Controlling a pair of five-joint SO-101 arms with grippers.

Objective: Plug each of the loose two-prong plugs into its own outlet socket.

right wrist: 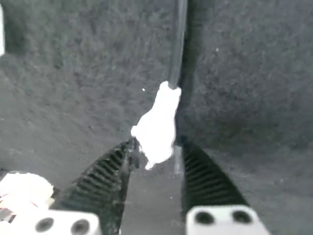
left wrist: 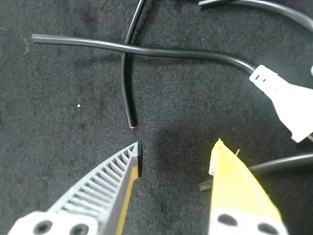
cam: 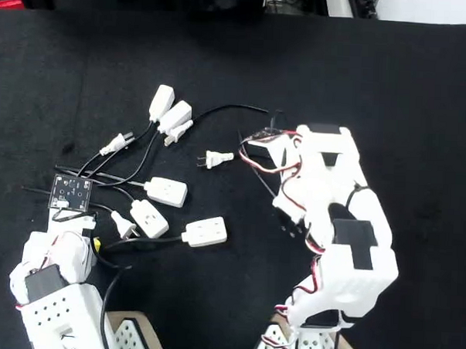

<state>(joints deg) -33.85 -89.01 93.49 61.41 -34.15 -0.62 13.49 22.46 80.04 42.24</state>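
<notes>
Two claws sit over a black cloth-covered table [cam: 392, 81]. The right claw [right wrist: 155, 145], with black ribbed fingers [right wrist: 110, 171], is closing around a small white two-prong plug [right wrist: 159, 122]. One fingertip is on each side of the plug's wide end, and its black rubber cord [right wrist: 180, 39] runs straight ahead, away from the claw. In the high view, a second loose white plug [cam: 216, 158] lies on the cloth just beyond this claw's tip, on the side toward the other arm. The left claw [left wrist: 177, 143] stands apart, its grey ribbed finger [left wrist: 112, 181] and yellow ribbed finger [left wrist: 234, 181] spread wide above the cloth. Just ahead of the grey fingertip lies the cut end of a thin black wire [left wrist: 126, 88]. A thicker black cable [left wrist: 146, 50] crosses that wire farther ahead and ends in a flat white plug body [left wrist: 281, 100], which lies ahead of the yellow finger and off to its outer side. White plastic outlet sockets [cam: 167, 191] lie scattered between the two claws, nearer the left one.
</notes>
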